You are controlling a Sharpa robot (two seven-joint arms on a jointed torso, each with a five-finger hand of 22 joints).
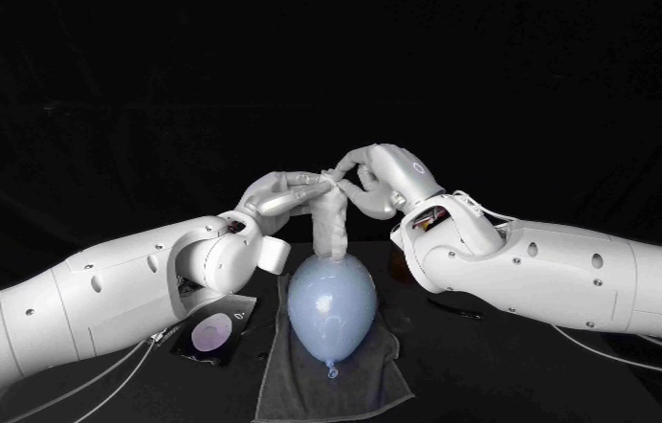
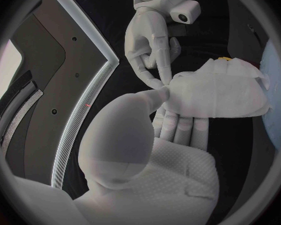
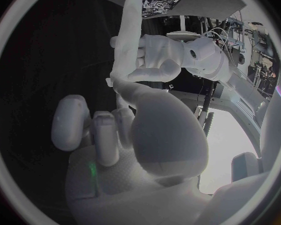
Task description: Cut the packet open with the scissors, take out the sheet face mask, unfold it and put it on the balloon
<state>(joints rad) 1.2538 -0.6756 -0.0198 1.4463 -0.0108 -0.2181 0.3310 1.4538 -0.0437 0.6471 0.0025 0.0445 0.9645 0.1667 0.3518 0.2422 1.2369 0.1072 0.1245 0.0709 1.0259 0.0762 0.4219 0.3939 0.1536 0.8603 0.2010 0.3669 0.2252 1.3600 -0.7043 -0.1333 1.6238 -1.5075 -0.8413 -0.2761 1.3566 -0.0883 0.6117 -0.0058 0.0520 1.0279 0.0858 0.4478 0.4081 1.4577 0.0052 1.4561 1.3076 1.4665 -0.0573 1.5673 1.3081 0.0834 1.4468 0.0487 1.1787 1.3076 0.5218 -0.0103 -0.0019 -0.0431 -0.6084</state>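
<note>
Two hands of mine, the left hand (image 1: 283, 198) and the right hand (image 1: 386, 179), meet above the black table (image 1: 524, 375). Each pinches the top of one white folded sheet face mask (image 1: 331, 227), which hangs as a strip down to one pale blue oval balloon (image 1: 331, 303). That balloon lies on one grey cloth towel (image 1: 372, 385). One dark glossy packet (image 1: 209, 332) lies beside the towel, partly hidden under my left arm (image 1: 97, 299).

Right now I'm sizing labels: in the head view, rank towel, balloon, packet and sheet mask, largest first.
1. grey towel
2. balloon
3. packet and sheet face mask: too alike to rank; mask hangs bunched, packet partly hidden.
</note>
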